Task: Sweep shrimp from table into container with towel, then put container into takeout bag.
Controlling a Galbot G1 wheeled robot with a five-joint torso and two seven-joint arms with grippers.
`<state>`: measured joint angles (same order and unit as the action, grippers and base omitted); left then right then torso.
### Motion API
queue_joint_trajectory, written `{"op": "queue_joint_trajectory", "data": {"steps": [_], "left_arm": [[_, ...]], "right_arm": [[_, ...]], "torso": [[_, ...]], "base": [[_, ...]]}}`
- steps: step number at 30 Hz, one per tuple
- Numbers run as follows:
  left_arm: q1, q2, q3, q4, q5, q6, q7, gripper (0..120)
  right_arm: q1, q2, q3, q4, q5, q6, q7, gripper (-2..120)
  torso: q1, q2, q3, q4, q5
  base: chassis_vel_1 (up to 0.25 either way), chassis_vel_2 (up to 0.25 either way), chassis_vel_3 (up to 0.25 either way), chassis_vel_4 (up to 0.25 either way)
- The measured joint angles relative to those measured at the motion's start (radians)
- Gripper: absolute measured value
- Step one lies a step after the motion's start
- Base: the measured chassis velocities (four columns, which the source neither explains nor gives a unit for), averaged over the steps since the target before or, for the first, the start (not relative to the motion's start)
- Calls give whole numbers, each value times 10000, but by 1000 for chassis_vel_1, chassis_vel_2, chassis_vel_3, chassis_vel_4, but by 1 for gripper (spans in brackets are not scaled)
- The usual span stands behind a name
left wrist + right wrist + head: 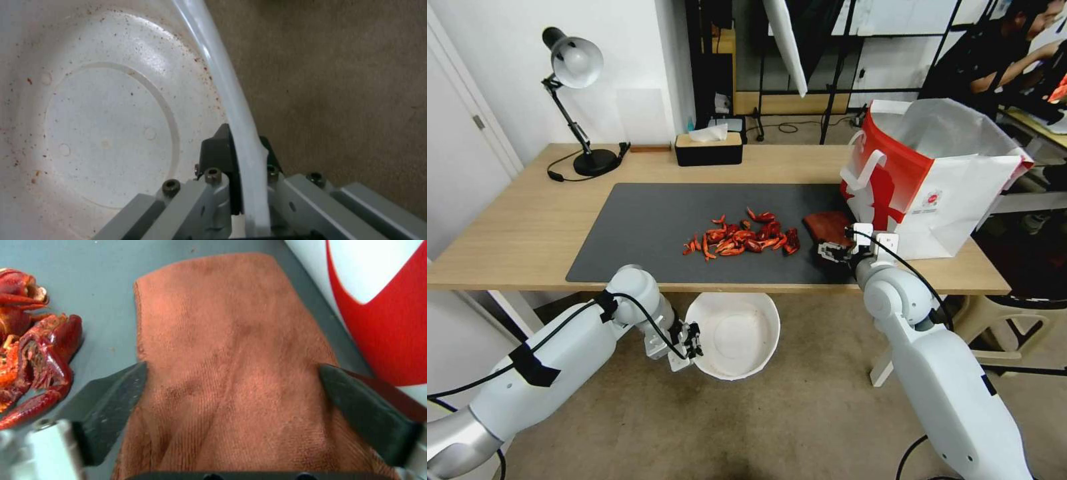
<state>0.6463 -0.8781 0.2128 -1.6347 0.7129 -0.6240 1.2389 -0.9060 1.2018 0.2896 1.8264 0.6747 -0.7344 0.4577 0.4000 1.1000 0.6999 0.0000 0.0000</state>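
The shrimp [740, 240] lie in a loose red pile in the middle of the dark mat [640, 227] on the table [527, 227]. Just right of the pile lies the rust-red towel [827, 225]. My right gripper [837, 253] is down over it, open, its fingers [111, 403] straddling the towel [231, 340] at both edges, with shrimp [35, 353] close beside. My left gripper [690, 343] is shut on the rim of the white container [740, 333], holding it below the table's front edge. The rim is pinched between the fingers of the gripper [244, 150], and the container [111, 116] holds nothing. The takeout bag [934, 173] stands open at the table's right end.
A black tissue box [708, 148] and a desk lamp [577, 67] stand along the table's far edge. The bag's red-and-white wall [382, 306] is close beside the towel. Carpet floor [800, 413] lies below the container.
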Motion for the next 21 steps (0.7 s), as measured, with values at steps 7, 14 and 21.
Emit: {"op": "queue_joint_trajectory", "data": {"steps": [7,14,21], "left_arm": [[18,15,5,0,-107,6,-3,0],[12,0,32,14,-121,6,-89,0],[14,-13,43,43,-122,-11,-221,0]], "right_arm": [[10,94,-14,-72,135,13,98,69],[-42,108,54,-70,297,43,222,45],[-139,107,108,-35,360,49,248,21]], "torso": [[0,1,-1,-1,-2],[0,1,-1,0,-1],[0,1,-1,1,0]], "base": [[0,0,0,0],[0,0,0,0],[0,0,0,0]]}}
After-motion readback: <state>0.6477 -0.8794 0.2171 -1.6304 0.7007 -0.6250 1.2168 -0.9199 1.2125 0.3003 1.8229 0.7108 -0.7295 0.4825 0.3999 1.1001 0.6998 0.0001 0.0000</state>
